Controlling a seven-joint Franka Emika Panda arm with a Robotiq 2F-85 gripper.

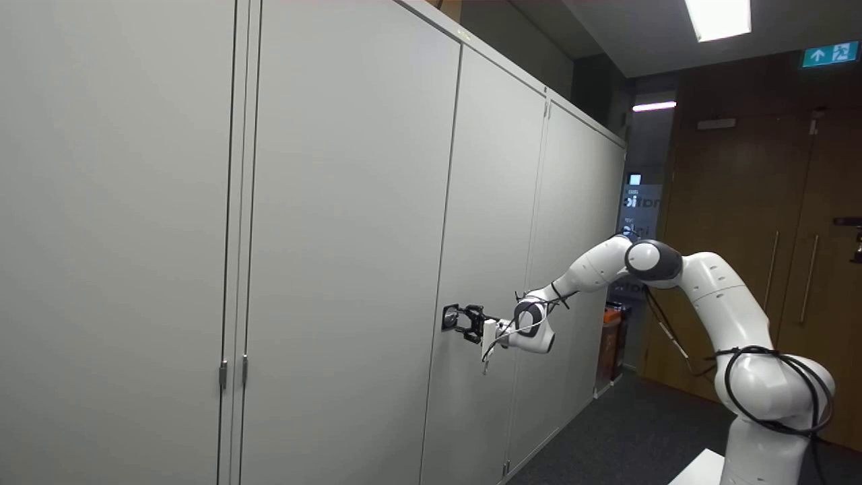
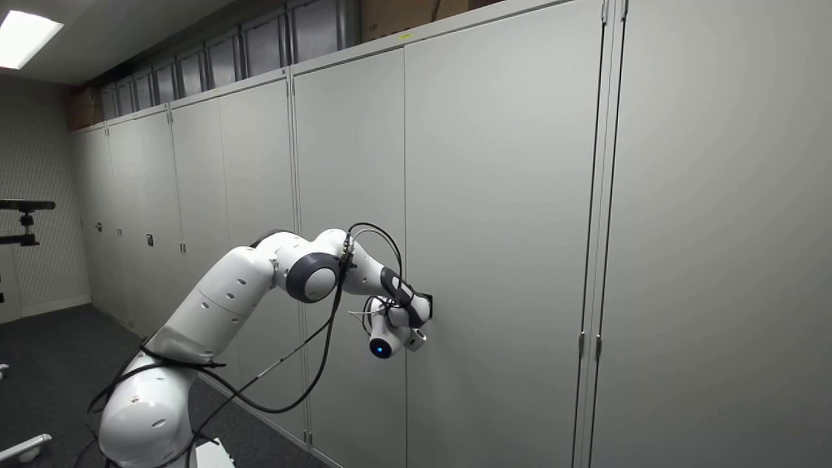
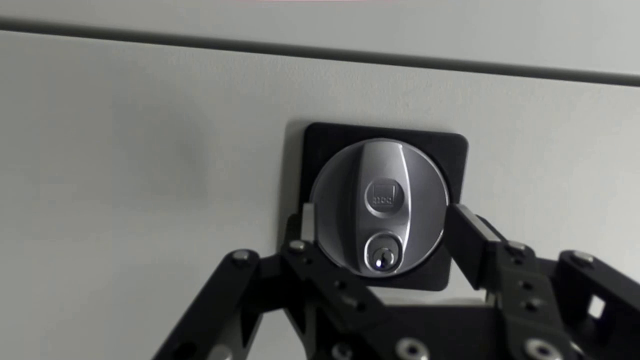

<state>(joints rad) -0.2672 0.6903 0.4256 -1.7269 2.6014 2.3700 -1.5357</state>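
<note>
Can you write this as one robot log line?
gripper: open; position: straddling round knob; contact: unclear; cabinet door: looks shut

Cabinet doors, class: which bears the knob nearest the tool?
The door right of the seam beside the knob in an exterior view; some doors farther away show locks too.

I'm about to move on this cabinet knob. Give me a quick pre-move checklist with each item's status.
1. Gripper open: ok; the fingers stand apart.
2. Knob between the fingers: ok, as the wrist view shows it.
3. Ridge gripped: not ok; a gap shows on either side of it.
4. Fingers touching the knob's round edge: cannot tell; they overlap it in the wrist view, and depth is unclear.
5. Keyhole free of a key: ok; none sticks out.
6. Cabinet doors shut: ok; the seam beside the knob is narrow and straight.
</note>
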